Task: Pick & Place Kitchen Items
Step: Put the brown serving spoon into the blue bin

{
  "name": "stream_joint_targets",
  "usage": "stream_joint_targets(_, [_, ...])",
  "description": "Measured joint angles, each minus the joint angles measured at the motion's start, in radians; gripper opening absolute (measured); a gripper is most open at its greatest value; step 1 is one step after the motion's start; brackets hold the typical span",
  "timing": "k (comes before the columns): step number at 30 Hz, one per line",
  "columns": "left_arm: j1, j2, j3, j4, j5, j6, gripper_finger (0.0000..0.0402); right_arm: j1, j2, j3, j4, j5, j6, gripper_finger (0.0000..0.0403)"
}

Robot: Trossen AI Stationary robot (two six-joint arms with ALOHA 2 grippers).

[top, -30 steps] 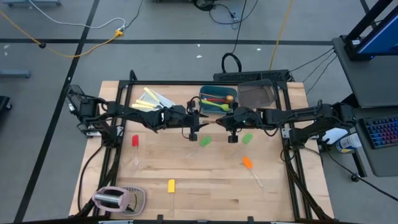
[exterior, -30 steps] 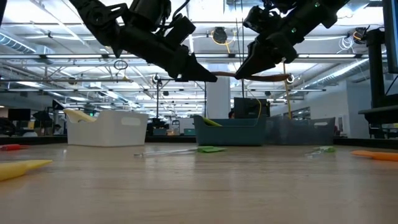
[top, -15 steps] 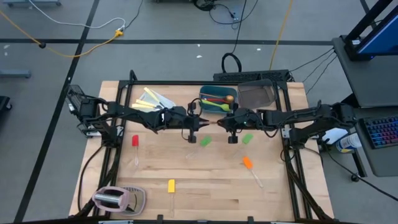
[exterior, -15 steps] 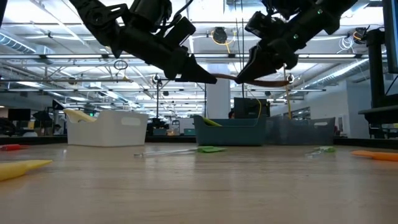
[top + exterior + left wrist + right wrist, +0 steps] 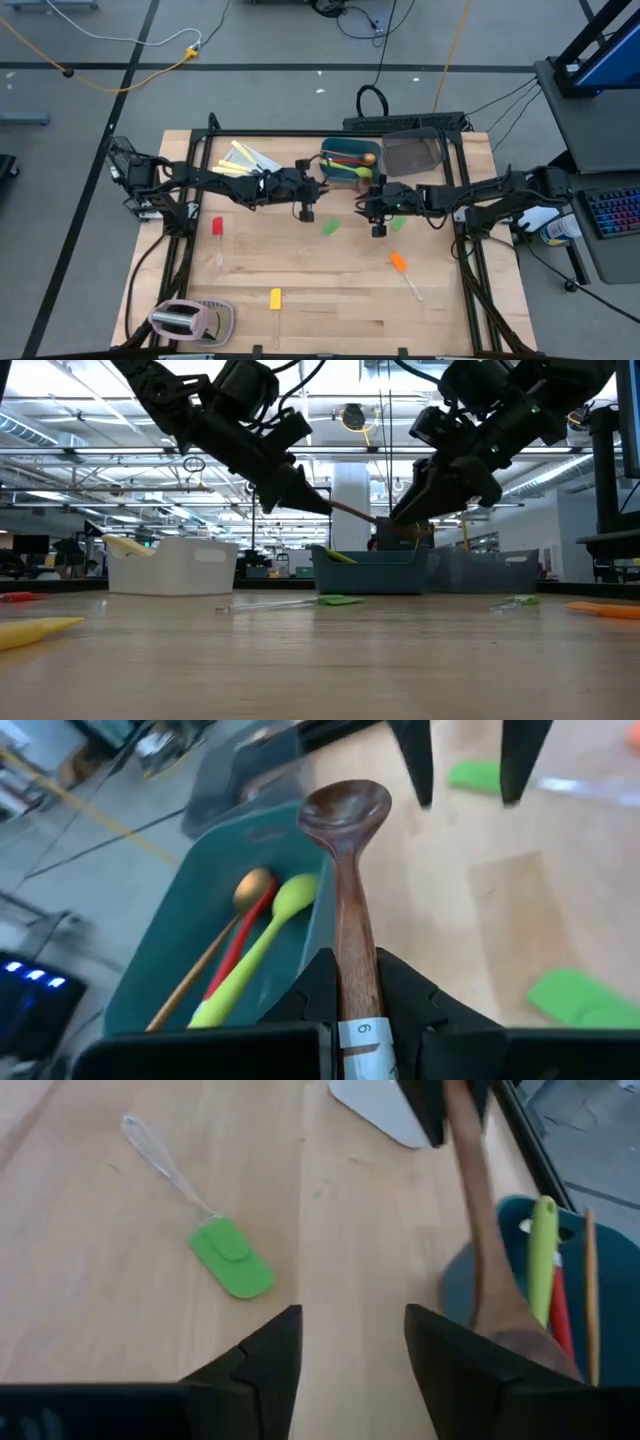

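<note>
A dark wooden spoon [image 5: 345, 810] hangs in the air beside the teal tub [image 5: 350, 165], with my left gripper [image 5: 318, 187] shut on its handle. Its bowl end points toward my right gripper [image 5: 366, 206], which stands open just off the bowl, touching nothing. In the right wrist view the spoon [image 5: 480, 1230] passes beside that gripper's fingers [image 5: 470, 1370]. Gold, red and green spoons [image 5: 250, 930] lie in the teal tub. Two green spatulas [image 5: 329, 228] [image 5: 398, 222] lie flat on the table below the grippers. My left gripper pinches the wooden spoon's handle [image 5: 355, 985] between its two fingers, toward the handle's free end. The fingers come from the table's left and lie along the handle. The spoon is lifted clear and slants down toward its bowl [image 5: 395, 523].
A white tub [image 5: 240, 160] with cream knives stands at the far left, a smoky-grey tub [image 5: 412, 152] at the far right. A red spatula [image 5: 217, 228], a yellow one [image 5: 275, 298] and an orange one [image 5: 398, 262] lie on the table. A pinkish toaster [image 5: 190, 320] sits at the near left corner.
My right gripper has opened, let go of the wooden spoon's bowl end and sunk a little. My left gripper now holds the spoon alone; the spoon has tipped from level to bowl end down.
</note>
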Motion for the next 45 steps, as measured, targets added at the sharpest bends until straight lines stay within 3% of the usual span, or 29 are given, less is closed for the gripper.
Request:
stream_joint_targets(3, [0.008,0.0,0.007,-0.023,-0.067,0.041,0.0031,0.005,-0.001,-0.015,0.005,0.012,0.0,0.0178])
stream_joint_targets(8, [0.074,0.0,0.099,-0.112,-0.092,0.092,0.0031,0.016,-0.001,-0.065,0.12,0.002,0.106,0.0174])
stream_joint_targets(14, [0.197,0.0,0.297,-0.468,0.056,0.116,0.0033,0.051,-0.001,-0.176,0.336,-0.029,0.207,0.0173])
stream_joint_targets(17, [0.238,0.0,0.36,-0.523,0.104,0.114,0.0033,0.069,-0.001,-0.234,0.429,-0.023,0.238,0.0172])
stream_joint_targets(23, [0.271,0.007,0.373,-0.52,0.189,0.098,0.0034,0.083,-0.001,-0.315,0.592,-0.023,0.263,0.0169])
stream_joint_targets(28, [0.269,0.075,0.374,-0.476,0.198,0.096,0.0034,0.083,-0.001,-0.322,0.603,-0.023,0.263,0.0169])
stream_joint_targets(34, [0.278,0.187,0.373,-0.394,0.127,0.102,0.0035,0.083,-0.001,-0.322,0.603,-0.023,0.306,0.0169])
stream_joint_targets(45, [0.309,0.274,0.375,-0.31,0.13,0.181,0.005,0.083,-0.001,-0.322,0.595,-0.023,0.308,0.0169])
